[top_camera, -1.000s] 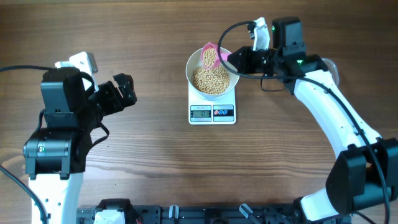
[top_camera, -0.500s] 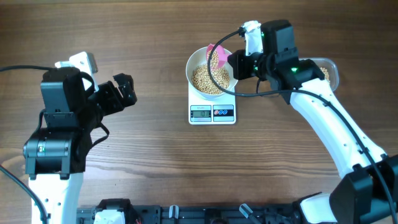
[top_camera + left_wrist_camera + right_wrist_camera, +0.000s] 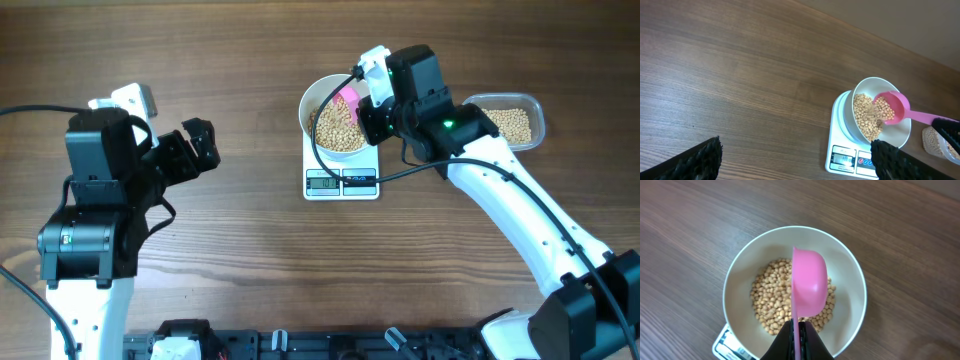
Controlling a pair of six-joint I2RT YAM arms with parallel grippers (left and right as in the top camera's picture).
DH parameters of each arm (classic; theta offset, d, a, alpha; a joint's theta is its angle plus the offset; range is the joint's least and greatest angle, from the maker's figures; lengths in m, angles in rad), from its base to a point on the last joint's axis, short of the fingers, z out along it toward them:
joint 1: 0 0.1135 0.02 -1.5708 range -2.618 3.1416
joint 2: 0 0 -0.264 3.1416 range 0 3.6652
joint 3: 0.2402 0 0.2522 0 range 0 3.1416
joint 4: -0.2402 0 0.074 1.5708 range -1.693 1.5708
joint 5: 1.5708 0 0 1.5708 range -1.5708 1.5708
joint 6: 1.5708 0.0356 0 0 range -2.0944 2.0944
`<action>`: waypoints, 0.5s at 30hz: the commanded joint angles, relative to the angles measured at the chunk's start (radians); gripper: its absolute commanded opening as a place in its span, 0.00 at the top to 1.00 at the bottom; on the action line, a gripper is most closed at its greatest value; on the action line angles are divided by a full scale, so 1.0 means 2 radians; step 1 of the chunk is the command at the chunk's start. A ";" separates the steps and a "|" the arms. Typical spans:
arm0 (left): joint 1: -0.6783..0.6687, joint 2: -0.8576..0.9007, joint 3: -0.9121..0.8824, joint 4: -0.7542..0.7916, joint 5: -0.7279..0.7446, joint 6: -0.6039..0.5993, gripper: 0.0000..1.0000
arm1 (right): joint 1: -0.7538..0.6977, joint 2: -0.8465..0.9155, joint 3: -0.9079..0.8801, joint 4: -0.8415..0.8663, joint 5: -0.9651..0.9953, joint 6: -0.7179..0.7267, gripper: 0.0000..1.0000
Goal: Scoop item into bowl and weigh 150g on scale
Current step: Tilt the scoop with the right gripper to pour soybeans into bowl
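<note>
The white bowl (image 3: 311, 101) stands on the small white scale (image 3: 342, 182) and holds a layer of tan beans (image 3: 335, 128). My right gripper (image 3: 366, 108) is shut on the handle of a pink scoop (image 3: 349, 95), held over the bowl's right side. In the right wrist view the scoop (image 3: 810, 282) is rolled onto its side above the beans (image 3: 769, 300), its handle pinched in the gripper (image 3: 799, 330). The left wrist view shows beans spilling from the scoop (image 3: 890, 107) into the bowl (image 3: 866, 82). My left gripper (image 3: 200, 145) stands open far to the left, with nothing in it.
A clear plastic tub (image 3: 510, 122) of beans lies right of the scale, behind my right arm. The scale's display (image 3: 322, 182) faces the table's front edge. Bare wooden tabletop stretches between my left gripper and the scale (image 3: 850, 160).
My right arm has moved left over the bowl and rolled the scoop over, so its beans tip out. The tub is uncovered now. The left arm has not moved.
</note>
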 commanded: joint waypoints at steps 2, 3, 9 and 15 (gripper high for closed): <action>0.003 0.002 0.009 0.000 -0.005 0.006 0.00 | 0.002 -0.018 0.014 -0.001 0.035 -0.036 0.95; 0.003 0.002 0.009 0.000 -0.005 0.006 0.00 | 0.002 -0.018 0.014 -0.001 0.041 -0.040 0.96; 0.003 0.002 0.009 0.000 -0.005 0.006 0.00 | 0.013 -0.036 0.014 0.001 0.055 -0.075 0.96; 0.003 0.002 0.009 0.000 -0.005 0.006 0.00 | 0.032 -0.049 0.014 -0.001 0.089 -0.082 0.96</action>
